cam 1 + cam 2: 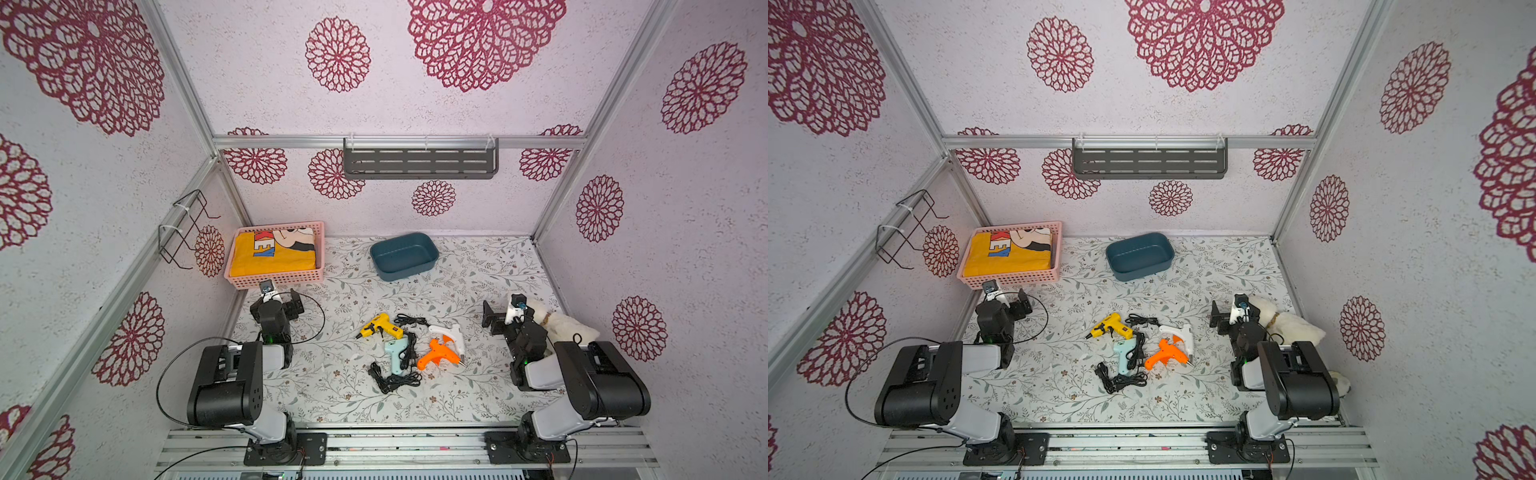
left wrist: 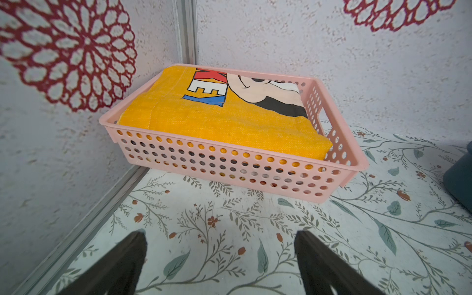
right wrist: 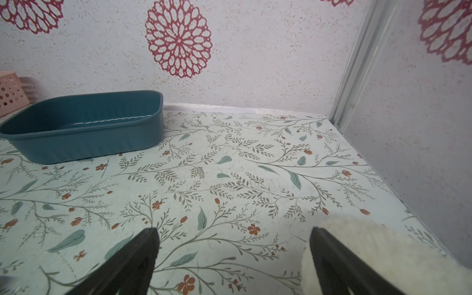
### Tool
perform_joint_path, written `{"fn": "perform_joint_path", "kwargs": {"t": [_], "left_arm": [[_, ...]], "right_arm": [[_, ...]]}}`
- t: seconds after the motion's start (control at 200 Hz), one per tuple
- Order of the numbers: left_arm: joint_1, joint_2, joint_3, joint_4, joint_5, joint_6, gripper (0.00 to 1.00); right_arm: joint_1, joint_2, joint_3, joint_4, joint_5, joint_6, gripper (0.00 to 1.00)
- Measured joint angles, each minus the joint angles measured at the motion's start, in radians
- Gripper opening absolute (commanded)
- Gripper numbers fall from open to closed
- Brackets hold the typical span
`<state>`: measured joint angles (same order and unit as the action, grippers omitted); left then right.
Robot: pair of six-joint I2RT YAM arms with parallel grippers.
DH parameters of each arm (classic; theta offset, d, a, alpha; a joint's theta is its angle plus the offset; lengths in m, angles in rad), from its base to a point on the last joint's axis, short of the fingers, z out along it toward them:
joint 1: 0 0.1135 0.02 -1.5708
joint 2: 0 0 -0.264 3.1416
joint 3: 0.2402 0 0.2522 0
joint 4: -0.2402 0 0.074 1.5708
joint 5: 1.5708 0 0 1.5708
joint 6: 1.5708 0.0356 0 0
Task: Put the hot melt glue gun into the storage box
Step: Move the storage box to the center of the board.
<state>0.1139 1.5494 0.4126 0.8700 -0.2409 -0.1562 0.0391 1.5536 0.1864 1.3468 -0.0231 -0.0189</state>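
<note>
Several hot melt glue guns lie in a cluster mid-table: a yellow one (image 1: 380, 326), a light blue one (image 1: 395, 353), an orange one (image 1: 436, 355) and a white one (image 1: 451, 334), with black cords (image 1: 395, 380) tangled among them. The storage box (image 1: 405, 253) (image 1: 1139, 254), a dark teal tub, stands empty at the back centre; its wall (image 3: 86, 143) shows in the right wrist view. My left gripper (image 1: 296, 307) (image 2: 219, 235) hovers open at the left, facing the pink basket. At the right my right gripper (image 1: 492, 320) (image 3: 234, 231) is open over bare table. Neither touches a gun.
A pink lattice basket (image 1: 276, 282) (image 2: 229, 163) with a folded yellow cloth sits at the back left corner. A white plush toy (image 1: 561, 324) (image 3: 370, 255) lies beside the right arm. A grey shelf (image 1: 419, 164) hangs on the back wall, a wire rack (image 1: 183, 228) on the left wall.
</note>
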Motion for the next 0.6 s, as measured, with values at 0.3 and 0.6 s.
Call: {"fn": "perform_joint_path", "kwargs": {"t": [0.3, 0.6], "left_arm": [[0.000, 0.000, 0.000, 0.000, 0.000, 0.000, 0.98], [-0.006, -0.026, 0.062, -0.158, -0.011, 0.003, 0.98]], "right_arm": [[0.000, 0.000, 0.001, -0.018, 0.043, 0.003, 0.99], [0.033, -0.069, 0.012, -0.105, 0.160, 0.009, 0.99]]}}
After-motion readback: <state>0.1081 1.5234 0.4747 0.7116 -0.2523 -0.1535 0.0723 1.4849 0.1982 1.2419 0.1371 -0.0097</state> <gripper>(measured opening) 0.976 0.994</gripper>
